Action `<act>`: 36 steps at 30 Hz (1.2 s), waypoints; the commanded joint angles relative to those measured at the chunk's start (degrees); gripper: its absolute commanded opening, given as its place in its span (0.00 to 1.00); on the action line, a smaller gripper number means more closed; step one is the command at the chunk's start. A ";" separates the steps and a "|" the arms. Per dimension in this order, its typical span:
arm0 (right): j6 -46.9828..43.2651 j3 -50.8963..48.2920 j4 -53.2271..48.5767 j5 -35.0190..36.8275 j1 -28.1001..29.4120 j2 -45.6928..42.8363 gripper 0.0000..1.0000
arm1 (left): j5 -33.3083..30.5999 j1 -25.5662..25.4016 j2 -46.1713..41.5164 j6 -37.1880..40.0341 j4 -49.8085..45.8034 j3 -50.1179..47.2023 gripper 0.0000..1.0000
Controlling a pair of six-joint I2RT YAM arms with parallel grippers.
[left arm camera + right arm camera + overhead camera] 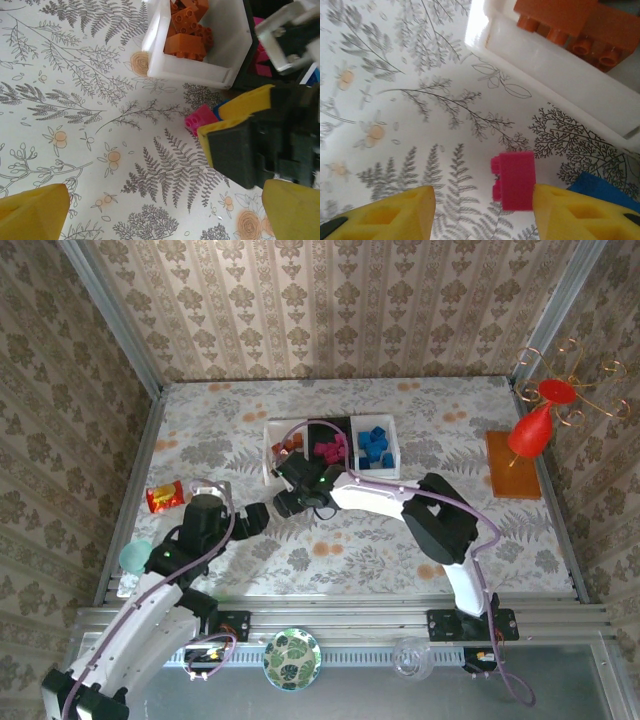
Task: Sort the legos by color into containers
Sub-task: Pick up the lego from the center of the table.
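A magenta lego (515, 181) lies on the floral table between the fingers of my open right gripper (482, 210). The right finger (575, 212) touches it and a wide gap remains on the left. A blue lego (600, 192) lies just right of that finger. Behind them stands a white container (560, 87) of orange legos (555, 15). From above, the three containers are in a row: white with orange (272, 448), black with magenta (330, 426), white with blue (390, 452). My right gripper (290, 498) is in front of the orange one. My left gripper (257, 517) (162, 215) hovers open and empty nearby, facing the magenta lego (202, 119).
A red-yellow snack packet (165, 497) and a teal cup (132, 558) sit at the left. An orange-brown mat (513, 465) and a red ornament on a wire stand (532, 430) are at the right. A patterned plate (291, 658) and a glass (410, 658) rest on the near rail.
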 commanded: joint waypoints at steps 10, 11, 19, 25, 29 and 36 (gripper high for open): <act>-3.27 5.27 -3.96 5.90 0.53 6.16 0.45 | 0.34 0.35 -0.02 0.51 -1.00 0.37 1.00; -3.34 5.59 -4.01 5.57 0.55 6.24 0.45 | 0.35 0.35 0.13 0.51 -0.97 0.35 1.00; -4.03 6.56 -5.82 4.80 0.68 6.22 0.42 | -0.06 0.38 0.44 0.51 -1.30 1.02 1.00; -3.24 2.88 -1.66 3.05 0.73 3.31 0.24 | 0.32 0.35 0.55 0.92 -1.50 1.85 1.00; -1.51 -3.84 4.96 1.67 0.10 -5.33 0.21 | 1.23 0.35 1.36 1.29 -0.26 1.37 1.00; 5.01 -14.36 12.33 3.31 -9.04 -19.65 0.18 | 5.30 -0.63 9.80 1.43 7.33 0.91 0.95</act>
